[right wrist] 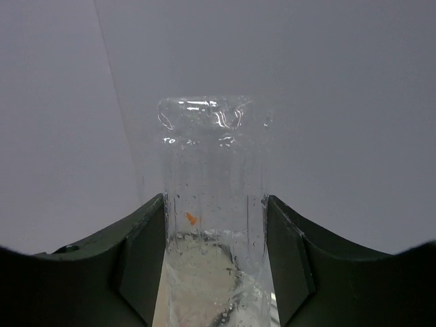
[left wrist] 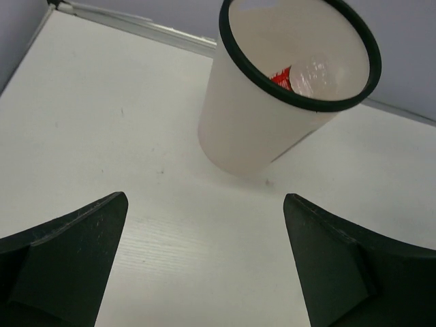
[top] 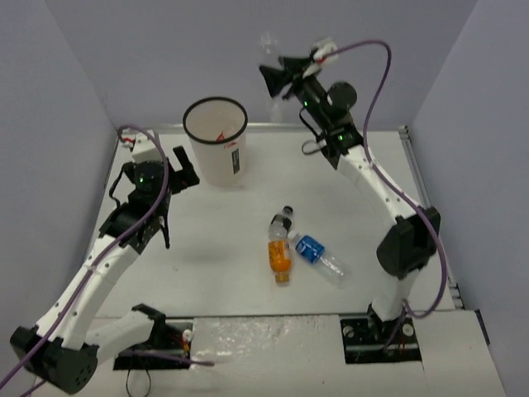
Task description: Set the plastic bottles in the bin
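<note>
The right wrist view showed best the right gripper [right wrist: 214, 231] clamped on a clear bottle [right wrist: 214, 157]; the left gripper [left wrist: 204, 262] stood wide near the bin [left wrist: 238, 136]. The table [top: 215, 277] was white, the walls [top: 124, 50] grey.

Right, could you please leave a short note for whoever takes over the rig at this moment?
Left hand: open and empty, well above the table, beside the bin.
Right hand: shut on a clear bottle, raised high, right of the bin in the top view.
Done: a red-labelled bottle lies in the bin.
Left: drop in the held bottle, then fetch the black-capped bottle, orange bottle and blue-labelled bottle, which lie together mid-table.
</note>
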Tool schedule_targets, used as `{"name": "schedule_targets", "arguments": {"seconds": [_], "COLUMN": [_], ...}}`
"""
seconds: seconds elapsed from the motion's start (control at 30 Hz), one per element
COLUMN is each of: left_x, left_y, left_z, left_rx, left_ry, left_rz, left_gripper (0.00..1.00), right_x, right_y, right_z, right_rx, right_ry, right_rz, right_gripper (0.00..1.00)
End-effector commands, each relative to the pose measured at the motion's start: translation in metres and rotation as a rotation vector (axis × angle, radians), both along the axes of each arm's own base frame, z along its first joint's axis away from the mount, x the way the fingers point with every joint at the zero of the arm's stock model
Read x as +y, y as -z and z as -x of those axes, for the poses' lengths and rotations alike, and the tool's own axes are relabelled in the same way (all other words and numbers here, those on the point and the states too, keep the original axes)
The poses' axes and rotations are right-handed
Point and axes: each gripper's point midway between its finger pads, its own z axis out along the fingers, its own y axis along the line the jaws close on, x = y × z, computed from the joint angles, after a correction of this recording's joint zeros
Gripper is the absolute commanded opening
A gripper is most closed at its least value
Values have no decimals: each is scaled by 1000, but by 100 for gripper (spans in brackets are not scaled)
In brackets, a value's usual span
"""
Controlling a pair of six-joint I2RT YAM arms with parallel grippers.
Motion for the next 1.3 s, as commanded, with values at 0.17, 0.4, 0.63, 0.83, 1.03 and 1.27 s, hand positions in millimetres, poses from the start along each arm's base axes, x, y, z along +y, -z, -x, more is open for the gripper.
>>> {"name": "schedule_targets", "arguments": {"seconds": [0.17,0.4,0.63,0.83,1.03,1.27], "left_x": [-20,-30,-50,-71,-115,-195], "left_y": [28,38,44,54,82,127], "left_z": [8,19,18,21,37,49], "left_rx": [90,102,119,161,233,344], "left_ry": [68,136,236,312,426,626], "left_rz": [85,105,128,154,142,172], "left_gripper": [97,97,97,97,97,97], "right_x": [89,114,108,83,21,-127], "right_y": [-45,4,8,-24,-9,89], "right_z": [-15,-44,-45,-19,0,27], "right_rx": [-207,-160,-148,-120,50,434], "right_ry": [-80,-26,28,66,222,619], "right_rz": [-361,-347,-274,-189,-139,-111], "right_gripper": [2,12,84,100,100,100]}}
